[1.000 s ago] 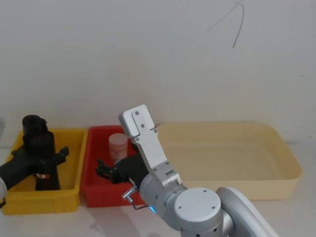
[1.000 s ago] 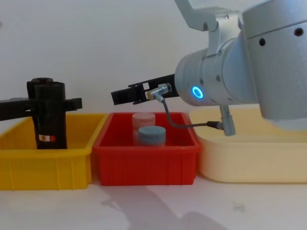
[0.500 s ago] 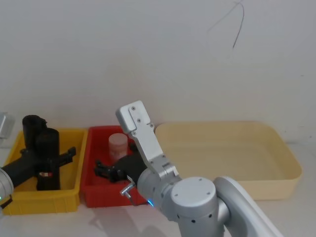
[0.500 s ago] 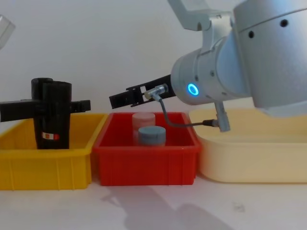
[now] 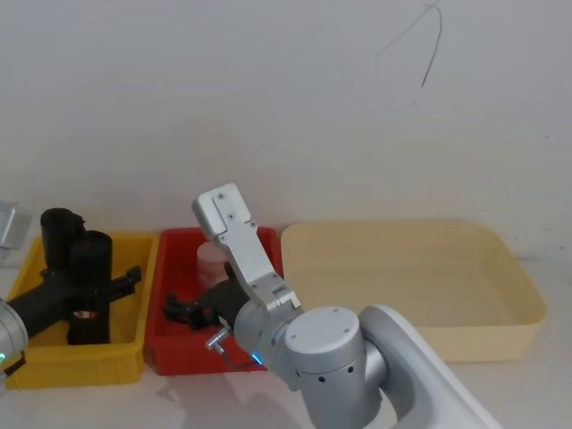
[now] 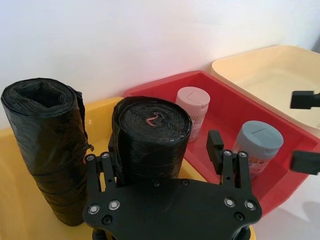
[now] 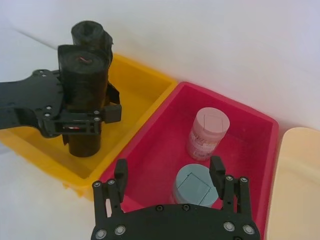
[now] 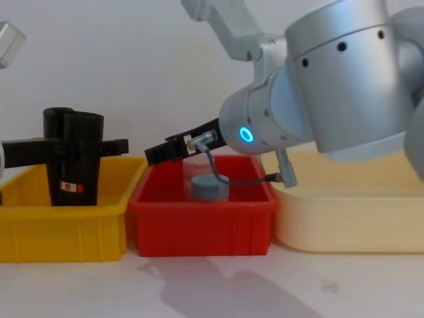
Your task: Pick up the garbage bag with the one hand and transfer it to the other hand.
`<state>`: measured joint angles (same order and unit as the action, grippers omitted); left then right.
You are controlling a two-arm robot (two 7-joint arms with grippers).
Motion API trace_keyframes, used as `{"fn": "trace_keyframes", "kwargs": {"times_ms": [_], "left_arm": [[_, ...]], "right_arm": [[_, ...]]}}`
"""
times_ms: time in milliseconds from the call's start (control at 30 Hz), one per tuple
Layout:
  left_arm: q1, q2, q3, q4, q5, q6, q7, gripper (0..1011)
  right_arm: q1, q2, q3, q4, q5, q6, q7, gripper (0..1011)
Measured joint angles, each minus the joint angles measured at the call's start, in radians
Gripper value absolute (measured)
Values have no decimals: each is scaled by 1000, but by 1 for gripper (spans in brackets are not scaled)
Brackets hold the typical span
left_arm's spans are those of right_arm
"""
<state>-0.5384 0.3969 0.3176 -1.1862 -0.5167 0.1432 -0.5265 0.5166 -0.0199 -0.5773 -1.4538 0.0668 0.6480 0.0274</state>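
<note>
- The right arm (image 8: pixel 338 79), the bulkiest thing here, reaches towards 9 o'clock over the red bin (image 8: pixel 199 225). Its claw (image 7: pixel 169 175) is spread wide and empty. If it meets the bag this low, I judge a finger could strike the wall shared by the two bins.
- The yellow bin (image 5: pixel 80 365) sits at 8 o'clock in the head view, with the bag's lower end inside it. Carrying the bag towards 3 o'clock before it clears the rim would catch that wall and drag the bin along the desk (image 8: pixel 212 285).
- The garbage bag (image 5: pixel 88 259) stands nearly upright, with the left claw (image 6: pixel 156 152) open around its middle. Its plastic looks slick, so it may slide or tip in a grip. If the left claw lifts it and lets go before the right one has closed, the bag falls.
- The second black roll (image 6: pixel 42 130) stands just behind the bag, at 10 o'clock from it in the head view. I cannot tell whether they touch; if they do, lifting might pull it over.
- The pink bottle (image 7: pixel 207 132) and the blue-grey bottle (image 8: pixel 210 187) stand beneath the right claw. A dropped bag or a low pass would topple them.
</note>
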Motion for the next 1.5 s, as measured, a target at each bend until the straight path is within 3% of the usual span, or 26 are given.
{"fn": "trace_keyframes", "kwargs": {"times_ms": [433, 867, 1500], "left_arm": [[-4, -1, 3, 4, 0, 0, -3, 1001], [-5, -1, 4, 6, 0, 0, -4, 1002], [-6, -1, 4, 6, 0, 0, -4, 1001]], "right_arm": [[54, -6, -1, 96, -34, -29, -1, 1001], [87, -8, 16, 155, -47, -20, 3, 1001], [120, -37, 67, 203, -9, 146, 55, 1001]]}}
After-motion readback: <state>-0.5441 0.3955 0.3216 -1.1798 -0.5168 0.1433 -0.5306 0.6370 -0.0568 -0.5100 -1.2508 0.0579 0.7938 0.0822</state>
